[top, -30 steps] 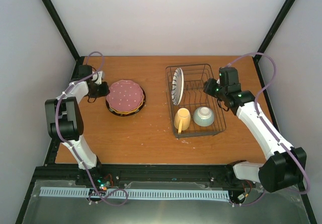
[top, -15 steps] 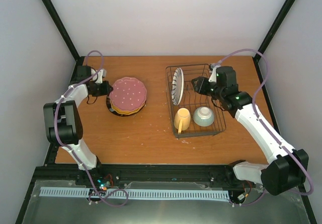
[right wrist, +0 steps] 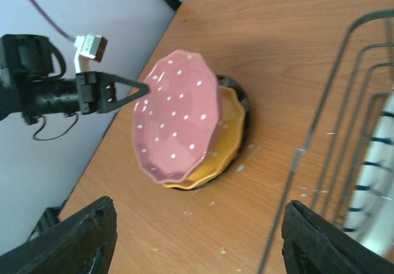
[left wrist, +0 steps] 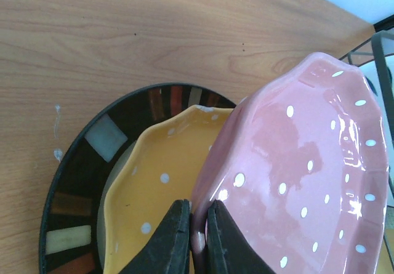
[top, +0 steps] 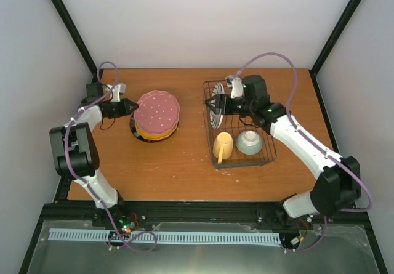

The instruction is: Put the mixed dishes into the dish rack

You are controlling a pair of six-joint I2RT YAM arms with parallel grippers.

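Observation:
My left gripper [top: 127, 106] is shut on the left rim of the pink speckled plate [top: 158, 112], which is tilted up off the orange dotted plate [top: 161, 130]; in the left wrist view the fingers [left wrist: 178, 237] pinch the pink plate [left wrist: 301, 175] over the orange plate [left wrist: 154, 181] and a dark-rimmed plate [left wrist: 80, 175]. The dish rack [top: 266, 152] holds the white striped plate [top: 217, 104] upright, the pale yellow mug [top: 223, 146] and the pale green bowl [top: 249, 142]. My right gripper [top: 212, 103] is open and empty over the rack's left end, facing the pink plate [right wrist: 175, 117].
The stack of plates sits on the wooden table [top: 184, 163] left of the rack. Black frame posts [top: 74, 28] rise at the back corners. The rack's wires [right wrist: 320, 126] fill the right of the right wrist view.
My left gripper has lifted the pink plate's left edge so it tilts up toward the left. My right arm has swung left from the rack's right side to its left end.

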